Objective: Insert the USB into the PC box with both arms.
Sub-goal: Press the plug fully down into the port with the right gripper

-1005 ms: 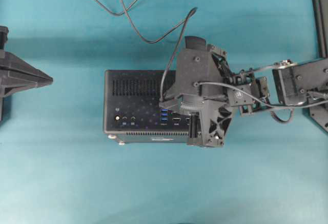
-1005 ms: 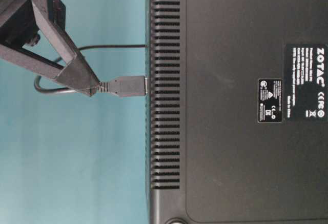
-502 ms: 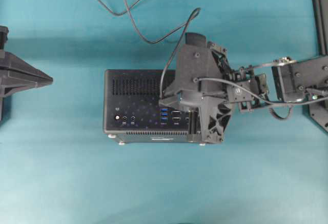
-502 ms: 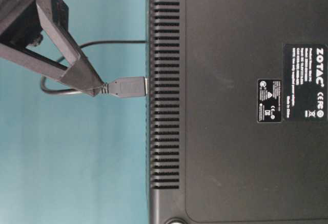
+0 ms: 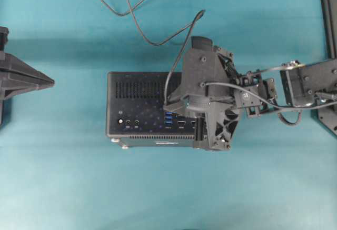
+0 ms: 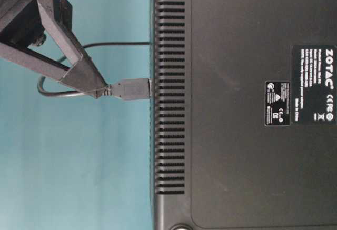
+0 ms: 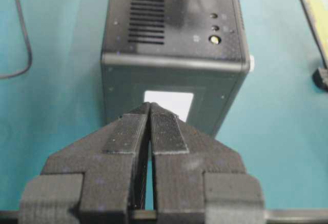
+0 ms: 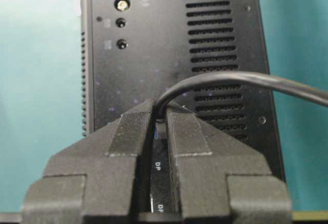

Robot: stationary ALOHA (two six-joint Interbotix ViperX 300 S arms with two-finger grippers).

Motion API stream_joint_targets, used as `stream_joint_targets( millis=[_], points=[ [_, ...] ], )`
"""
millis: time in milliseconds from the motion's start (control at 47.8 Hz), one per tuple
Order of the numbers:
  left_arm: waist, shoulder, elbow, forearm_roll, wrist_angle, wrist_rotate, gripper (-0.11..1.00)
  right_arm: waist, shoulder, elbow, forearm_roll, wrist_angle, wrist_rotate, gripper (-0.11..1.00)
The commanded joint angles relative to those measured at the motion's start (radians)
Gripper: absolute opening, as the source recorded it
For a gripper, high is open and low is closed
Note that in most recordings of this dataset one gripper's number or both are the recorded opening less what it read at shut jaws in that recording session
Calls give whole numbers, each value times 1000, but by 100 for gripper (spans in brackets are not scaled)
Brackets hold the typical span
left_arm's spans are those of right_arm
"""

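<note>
USB plug [image 6: 130, 89] sits clamped at its cable end in the right gripper [image 6: 100, 90], its long axis square to the PC box [image 6: 247, 56], nose touching the box's face; whether it has entered a port I cannot tell. Left gripper [image 7: 149, 112], fingers together and empty, waits farther off.

- Whole work surface [image 5: 63, 188] is covered in a flat teal sheet, same colour edge to edge, no seams showing.
- Lighting is soft and even, with a darker shadow band running across the far side.
- Black frame rail [image 5: 327, 14] stands at the right edge.
</note>
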Motion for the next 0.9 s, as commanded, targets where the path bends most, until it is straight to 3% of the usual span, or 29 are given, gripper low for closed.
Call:
stream_joint_targets(
  millis=[0, 335, 523, 670, 879],
  points=[
    [-2, 5, -11, 3, -6, -2, 0, 21, 11, 20, 20, 5, 9, 10],
    [-2, 3, -12, 2, -6, -2, 0, -49, 8, 28, -12, 5, 8, 10],
    [-2, 3, -12, 2, -6, -2, 0, -18, 8, 32, 0, 6, 9, 10],
    [-2, 3, -12, 3, -6, -2, 0, 21, 9, 35, 38, -5, 11, 10],
    [-2, 3, -11, 3, -6, -2, 0, 18, 8, 40, 44, -26, 8, 10]
  ],
)
